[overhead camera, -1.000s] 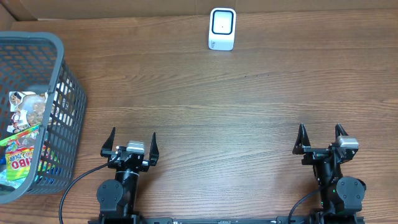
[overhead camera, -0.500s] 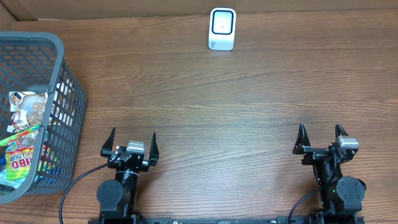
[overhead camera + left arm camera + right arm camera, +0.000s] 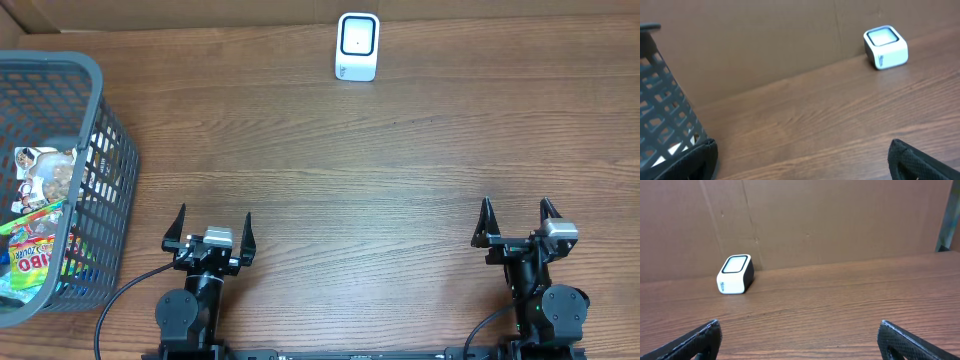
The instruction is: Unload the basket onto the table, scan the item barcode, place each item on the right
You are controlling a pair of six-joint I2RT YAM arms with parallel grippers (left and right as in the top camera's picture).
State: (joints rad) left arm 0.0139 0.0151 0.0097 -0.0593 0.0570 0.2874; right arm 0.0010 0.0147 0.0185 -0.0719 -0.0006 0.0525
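The letters "IBO" on a green packet (image 3: 35, 250) in the grey basket (image 3: 50, 62); nothing else legible

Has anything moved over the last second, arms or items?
Nothing has visibly changed. The left gripper and right gripper stay open and empty at the near edge. The scanner still stands at the far edge, and the snack packets remain in the basket.
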